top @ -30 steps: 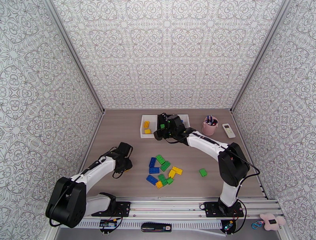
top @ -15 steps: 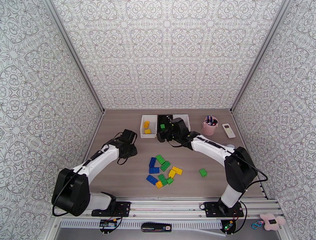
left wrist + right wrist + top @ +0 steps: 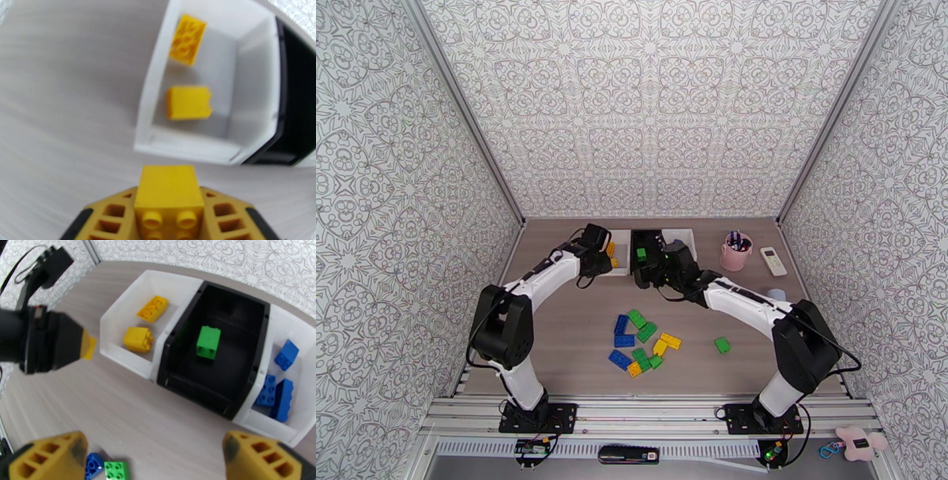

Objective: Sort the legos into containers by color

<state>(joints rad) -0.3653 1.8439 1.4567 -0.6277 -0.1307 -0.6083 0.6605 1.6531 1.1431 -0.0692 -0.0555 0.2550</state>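
Three patterned walls (image 3: 648,103) around wood-grain table (image 3: 553,339), legos (image 3: 646,331) mid-surface

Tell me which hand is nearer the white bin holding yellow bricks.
Left. The left hand, shut on a yellow brick, is just short of the white bin; the right hand, open, hangs farther back, facing the black bin.

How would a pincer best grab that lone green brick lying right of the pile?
From straight above, pinching the lone green brick across two opposite flat sides. It lies flat, well apart from the pile, so there is probably room on both sides.
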